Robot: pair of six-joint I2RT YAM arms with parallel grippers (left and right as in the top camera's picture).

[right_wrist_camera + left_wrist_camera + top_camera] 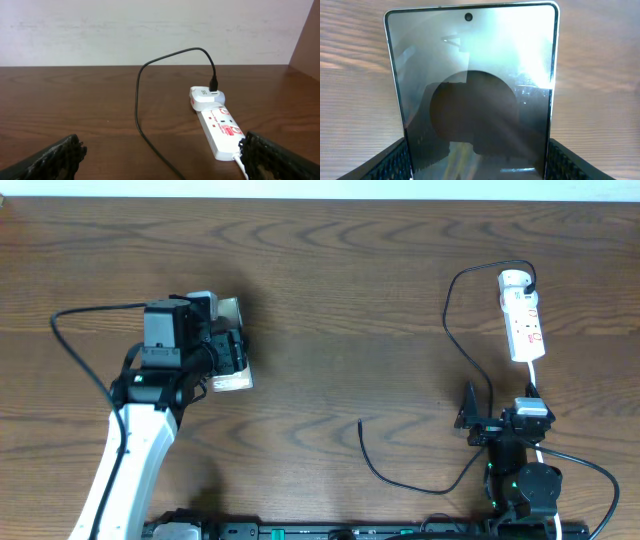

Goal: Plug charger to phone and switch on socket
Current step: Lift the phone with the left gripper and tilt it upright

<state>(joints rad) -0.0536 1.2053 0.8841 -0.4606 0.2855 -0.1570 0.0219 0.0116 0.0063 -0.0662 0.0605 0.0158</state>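
The phone (475, 90), a glossy dark slab with a big round mark, fills the left wrist view. My left gripper (475, 162) is shut on its two long edges. From overhead the phone (232, 383) pokes out under the left gripper (230, 348). The white socket strip (522, 320) lies at the far right, with a white adapter (205, 97) plugged into its far end. The charger cable (452, 330) runs from there in a loop to its loose tip (362, 423) on the table. My right gripper (500, 418) is open and empty, just short of the strip (220, 132).
The strip's white cord (535, 385) runs back past the right gripper. The cable (137, 100) crosses the wood between the right fingers. A pale wall stands behind the table's far edge.
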